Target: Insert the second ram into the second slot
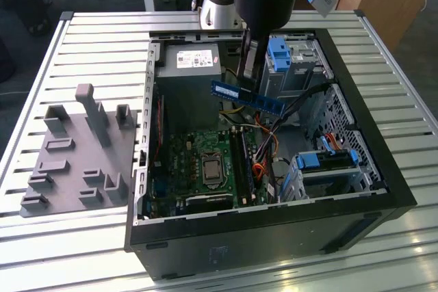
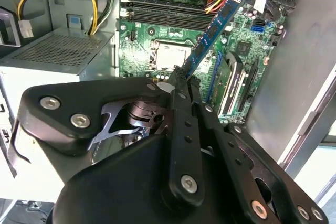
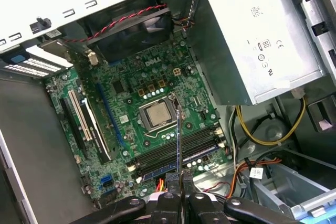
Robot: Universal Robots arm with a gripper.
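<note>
One green motherboard [image 1: 198, 162] lies in the open black metal computer case [image 1: 274, 237]. Above it, the black gripper [image 1: 246, 81] is clamped on the second ram [image 1: 265, 102], a thin blue circuit-board stick. It looks light, stiff and fragile, best pinched by its flat faces, clear of the contacts.
</note>
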